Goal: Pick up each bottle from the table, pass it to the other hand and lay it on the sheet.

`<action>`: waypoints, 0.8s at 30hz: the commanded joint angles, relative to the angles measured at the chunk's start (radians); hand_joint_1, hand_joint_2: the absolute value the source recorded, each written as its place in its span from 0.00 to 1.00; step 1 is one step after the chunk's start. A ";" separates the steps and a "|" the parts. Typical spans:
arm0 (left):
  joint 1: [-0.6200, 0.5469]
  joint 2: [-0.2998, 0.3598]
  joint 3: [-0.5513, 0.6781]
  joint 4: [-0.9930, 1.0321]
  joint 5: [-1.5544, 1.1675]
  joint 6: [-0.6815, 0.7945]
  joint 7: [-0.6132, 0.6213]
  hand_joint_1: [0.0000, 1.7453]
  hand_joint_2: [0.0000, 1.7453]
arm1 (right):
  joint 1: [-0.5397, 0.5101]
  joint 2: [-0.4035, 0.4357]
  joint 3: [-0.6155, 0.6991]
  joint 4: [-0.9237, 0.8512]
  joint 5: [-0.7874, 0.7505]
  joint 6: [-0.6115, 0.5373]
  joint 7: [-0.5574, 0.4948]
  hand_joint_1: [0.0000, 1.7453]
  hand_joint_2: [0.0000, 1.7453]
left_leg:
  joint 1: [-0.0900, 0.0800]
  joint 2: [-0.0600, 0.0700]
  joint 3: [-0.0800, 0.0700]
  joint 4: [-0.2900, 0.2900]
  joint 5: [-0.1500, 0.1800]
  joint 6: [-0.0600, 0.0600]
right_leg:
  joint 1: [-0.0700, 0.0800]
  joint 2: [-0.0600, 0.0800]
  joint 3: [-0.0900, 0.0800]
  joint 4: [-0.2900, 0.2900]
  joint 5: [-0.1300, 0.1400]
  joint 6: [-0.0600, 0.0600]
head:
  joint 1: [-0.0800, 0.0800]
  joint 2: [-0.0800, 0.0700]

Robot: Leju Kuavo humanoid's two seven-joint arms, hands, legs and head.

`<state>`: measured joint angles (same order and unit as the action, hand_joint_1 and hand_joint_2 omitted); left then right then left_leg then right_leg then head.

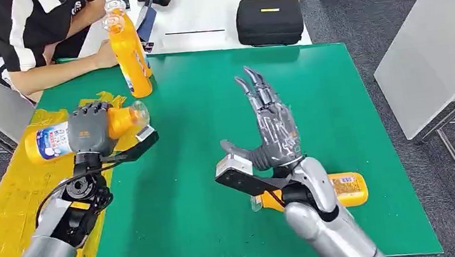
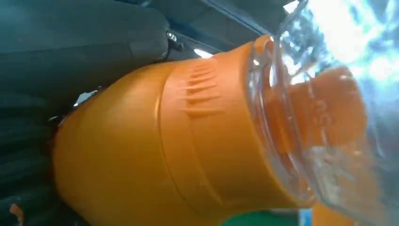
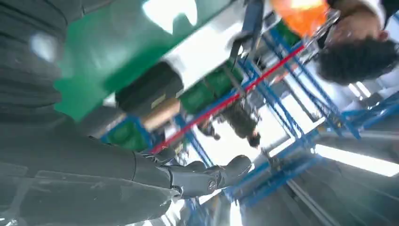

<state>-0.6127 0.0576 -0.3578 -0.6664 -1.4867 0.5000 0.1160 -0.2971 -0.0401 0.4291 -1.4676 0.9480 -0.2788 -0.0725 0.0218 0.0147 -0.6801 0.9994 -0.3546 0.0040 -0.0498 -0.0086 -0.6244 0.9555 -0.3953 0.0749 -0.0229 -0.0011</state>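
Glossy orange plastic bottle (image 2: 155, 155), clear cap; seemingly crinkled yellow plastic sheet (image 1: 9, 202).

Lab or workshop: blue racking (image 3: 301, 89), green-matted worktable (image 1: 225, 135).

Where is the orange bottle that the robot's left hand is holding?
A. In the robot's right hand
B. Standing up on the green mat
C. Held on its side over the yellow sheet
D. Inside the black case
C: the left hand grips the orange bottle sideways above the yellow sheet, while the right hand is spread and holds nothing.
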 commanded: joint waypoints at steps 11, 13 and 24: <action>-0.049 0.035 0.039 0.274 -0.072 -0.301 -0.058 0.00 1.00 | 0.093 -0.208 -0.040 -0.145 0.117 0.322 0.089 0.00 1.00 | 0.000 -0.001 0.006 0.001 -0.003 0.001 | 0.001 0.000 0.006 0.000 -0.003 -0.005 | 0.000 0.000; -0.043 0.021 0.060 0.272 -0.061 -0.311 -0.056 0.00 0.00 | 0.133 -0.257 -0.054 -0.160 0.113 0.377 0.095 0.00 1.00 | 0.000 -0.003 0.005 0.000 -0.003 0.001 | 0.001 -0.001 0.006 0.000 -0.003 -0.004 | 0.000 0.000; 0.076 -0.064 0.273 -0.032 0.324 -0.374 -0.328 0.00 0.00 | 0.326 -0.340 -0.178 -0.224 0.085 0.461 0.080 0.00 1.00 | 0.000 -0.005 0.004 0.001 -0.004 0.000 | 0.001 -0.003 0.006 0.000 -0.004 -0.005 | 0.000 0.000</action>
<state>-0.5922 0.0633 -0.2254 -0.4914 -1.3365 0.1926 -0.0974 -0.0537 -0.3380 0.3292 -1.6610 1.0460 0.1374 0.0160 0.0211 0.0133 -0.6812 0.9995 -0.3559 0.0037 -0.0501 -0.0098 -0.6245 0.9550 -0.3956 0.0751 -0.0229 -0.0011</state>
